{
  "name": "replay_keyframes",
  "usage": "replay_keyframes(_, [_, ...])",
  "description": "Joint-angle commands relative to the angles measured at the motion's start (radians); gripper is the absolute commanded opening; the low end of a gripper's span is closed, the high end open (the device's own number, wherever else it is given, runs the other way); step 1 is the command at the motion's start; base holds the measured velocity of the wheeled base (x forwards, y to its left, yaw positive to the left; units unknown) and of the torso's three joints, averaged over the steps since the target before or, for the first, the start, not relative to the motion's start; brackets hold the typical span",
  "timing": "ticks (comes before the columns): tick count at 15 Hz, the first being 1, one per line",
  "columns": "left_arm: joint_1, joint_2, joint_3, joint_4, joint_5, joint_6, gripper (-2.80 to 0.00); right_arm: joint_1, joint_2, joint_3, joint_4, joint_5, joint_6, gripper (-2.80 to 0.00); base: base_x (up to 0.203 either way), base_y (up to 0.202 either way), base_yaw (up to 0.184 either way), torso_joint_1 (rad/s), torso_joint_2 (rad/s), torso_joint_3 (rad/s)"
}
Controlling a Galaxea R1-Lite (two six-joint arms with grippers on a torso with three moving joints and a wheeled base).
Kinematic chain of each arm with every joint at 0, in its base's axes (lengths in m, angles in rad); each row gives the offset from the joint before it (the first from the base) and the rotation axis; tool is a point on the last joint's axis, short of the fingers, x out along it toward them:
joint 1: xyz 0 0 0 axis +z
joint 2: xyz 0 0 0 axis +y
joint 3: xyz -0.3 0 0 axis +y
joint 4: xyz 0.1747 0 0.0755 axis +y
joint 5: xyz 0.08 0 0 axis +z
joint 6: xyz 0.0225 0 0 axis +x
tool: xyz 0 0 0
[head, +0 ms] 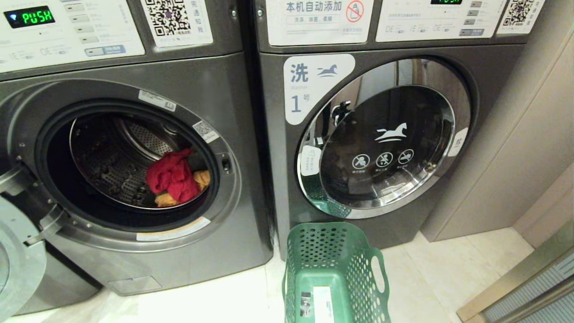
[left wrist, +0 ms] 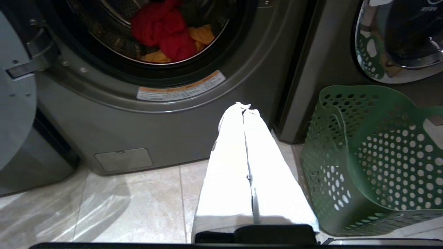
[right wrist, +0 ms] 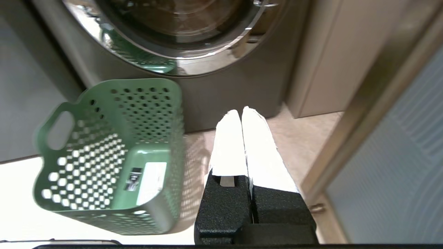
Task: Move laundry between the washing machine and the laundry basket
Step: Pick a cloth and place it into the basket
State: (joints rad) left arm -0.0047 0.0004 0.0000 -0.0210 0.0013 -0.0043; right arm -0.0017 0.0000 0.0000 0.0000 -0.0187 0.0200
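Red cloth (head: 172, 176) lies bunched in the open drum of the washing machine (head: 134, 251) on the left, with an orange-yellow piece (head: 202, 178) tucked beside and under it, both low and toward the right of the opening. That machine's door (head: 18, 264) hangs swung out at the near left. The laundry basket (head: 334, 269) stands on the floor to the right, in front of the shut machine marked 1 (head: 381, 139), and holds nothing but a white sticker on its bottom.

Neither arm shows from the head. The left end effector (left wrist: 244, 108) hangs low before the open machine, fingers pressed together and holding nothing; the right end effector (right wrist: 239, 112) is likewise pinched shut and empty, just right of the basket.

My guess is that the first reach is yet to begin. The left arm looks best placed: it should spread its fingers before entering, clear the door rim, come down on the crest of the red bundle, and lift high enough that trailing cloth does not snag the lip.
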Motion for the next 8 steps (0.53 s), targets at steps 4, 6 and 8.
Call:
replay_keyframes(4, [0.0, 0.0, 0.006, 0.0, 0.0, 0.0, -2.8, 0.0, 0.001, 0.0, 0.0, -0.001, 0.0, -2.8, 0.0, 0.195, -0.001, 0.001, 0.0, 0.003])
replay_keyframes(6, [0.0, 0.0, 0.006, 0.0, 0.0, -0.001, -2.8, 0.0, 0.002, 0.0, 0.0, 0.0, 0.0, -2.8, 0.0, 0.197, -0.001, 0.007, 0.01, 0.002])
replay_keyframes(8, [0.0, 0.0, 0.006, 0.0, 0.0, 0.0, -2.8, 0.0, 0.001, 0.0, 0.0, 0.0, 0.0, -2.8, 0.0, 0.198, -0.001, 0.0, 0.0, 0.0])
